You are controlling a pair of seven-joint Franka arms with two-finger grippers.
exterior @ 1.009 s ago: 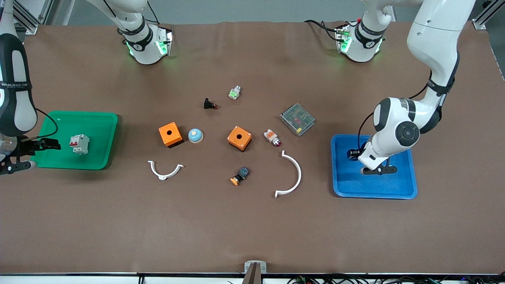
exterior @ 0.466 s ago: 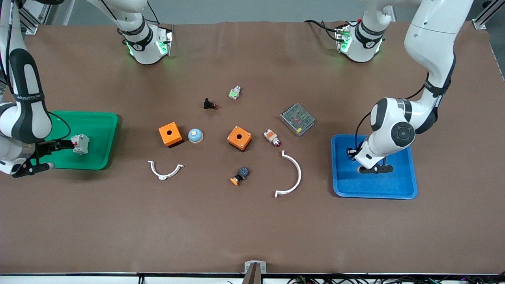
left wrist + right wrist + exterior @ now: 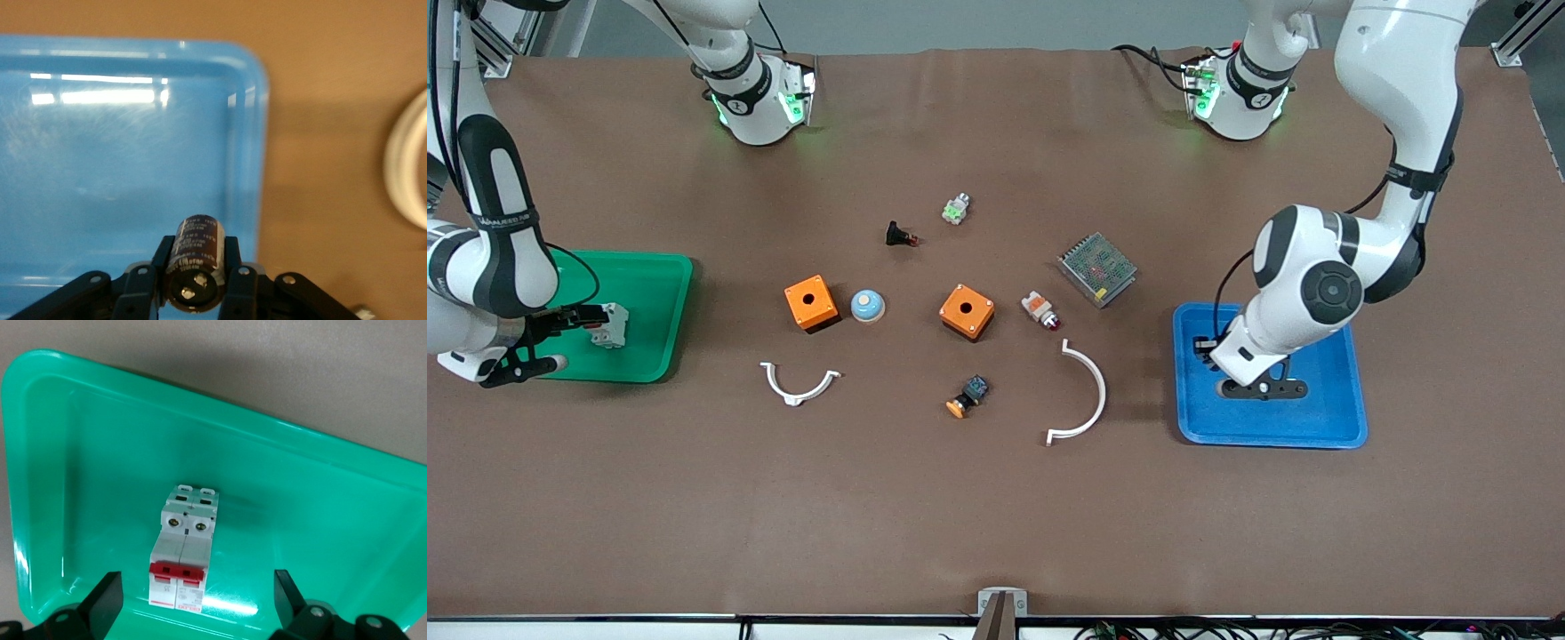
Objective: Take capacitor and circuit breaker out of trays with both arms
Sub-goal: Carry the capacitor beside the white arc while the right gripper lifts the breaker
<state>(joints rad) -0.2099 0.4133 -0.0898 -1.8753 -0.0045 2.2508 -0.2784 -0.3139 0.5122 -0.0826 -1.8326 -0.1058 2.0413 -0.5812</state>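
Note:
The breaker is a white-grey block with red levers, lying in the green tray at the right arm's end of the table. It also shows in the right wrist view, on the tray floor. My right gripper is open, its jaws wide apart on either side of the breaker's lever end and not touching it. My left gripper is shut on the black capacitor, low over the blue tray, near the tray edge that faces the table's middle.
In the table's middle lie two orange boxes, a blue dome, a black part with a red tip, a green-white part, a mesh-covered unit, a white-orange part, an orange-capped button and two white arcs.
My right gripper has moved in over the green tray, its open jaws now reaching the breaker. My left gripper has shifted slightly toward the table's middle over the blue tray, now holding the capacitor.

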